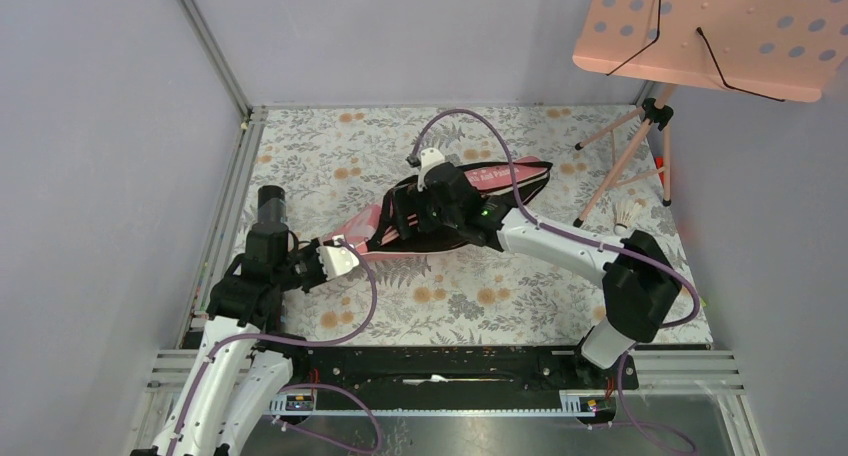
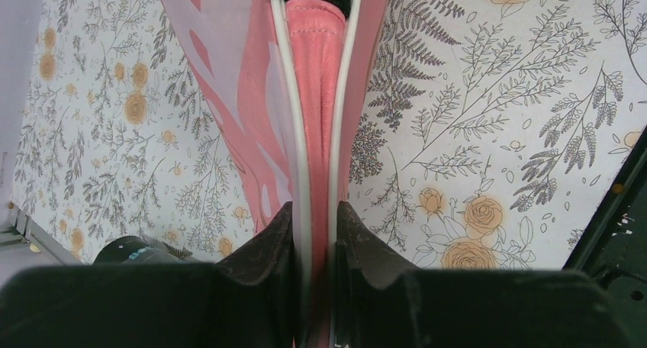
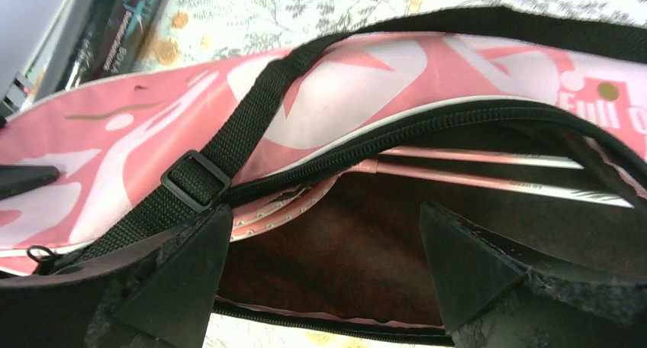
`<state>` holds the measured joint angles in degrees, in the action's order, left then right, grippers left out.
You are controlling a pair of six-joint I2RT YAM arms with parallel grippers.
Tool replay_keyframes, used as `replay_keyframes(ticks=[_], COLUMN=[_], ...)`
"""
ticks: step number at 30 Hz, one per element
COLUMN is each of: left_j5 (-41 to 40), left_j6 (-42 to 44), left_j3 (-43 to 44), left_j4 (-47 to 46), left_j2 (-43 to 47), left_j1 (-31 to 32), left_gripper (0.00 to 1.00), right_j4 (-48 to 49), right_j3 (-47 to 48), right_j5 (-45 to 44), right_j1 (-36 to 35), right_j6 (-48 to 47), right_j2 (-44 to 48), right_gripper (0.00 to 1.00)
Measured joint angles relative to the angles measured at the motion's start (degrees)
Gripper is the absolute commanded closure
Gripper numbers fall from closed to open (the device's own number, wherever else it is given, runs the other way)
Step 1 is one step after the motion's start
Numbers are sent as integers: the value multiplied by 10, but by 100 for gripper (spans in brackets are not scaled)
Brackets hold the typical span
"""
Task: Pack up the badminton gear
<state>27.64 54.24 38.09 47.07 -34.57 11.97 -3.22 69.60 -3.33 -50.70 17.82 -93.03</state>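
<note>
Pinches the narrow end of the bag point(image 2: 317, 73) in the left gripper point(image 2: 314, 211), clamped tight on it. Holds the right gripper point(image 3: 324, 218), fingers wide apart, at the bag's unzipped mouth, rackets point(image 3: 488, 182) inside.

Top external: high above near edge, looks down over whole table point(image 1: 330, 166). Left wrist: close, low, faces along racket bag point(image 2: 229, 81) narrow end. Right wrist: very close, peers into bag's open mouth. Bag shared by all.
</note>
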Motion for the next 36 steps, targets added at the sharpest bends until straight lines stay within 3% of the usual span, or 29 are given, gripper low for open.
replay_keyframes(ticks=[5, 14, 22, 36], left_j5=[0, -1, -12, -9], left_j6=[0, 0, 0, 0], left_j3=[0, 0, 0, -3], left_j4=[0, -4, -3, -5], left_j2=[0, 0, 0, -1], left_j1=[0, 0, 0, 3], left_gripper=[100, 100, 100, 100], right_j4=[7, 158, 246, 273], right_j3=[-5, -65, -106, -136], right_j5=[33, 174, 180, 194], right_j1=[-9, -13, -10, -27], right_j6=[13, 107, 153, 157], right_j2=[-8, -15, -16, 34], right_gripper=[0, 1, 0, 1])
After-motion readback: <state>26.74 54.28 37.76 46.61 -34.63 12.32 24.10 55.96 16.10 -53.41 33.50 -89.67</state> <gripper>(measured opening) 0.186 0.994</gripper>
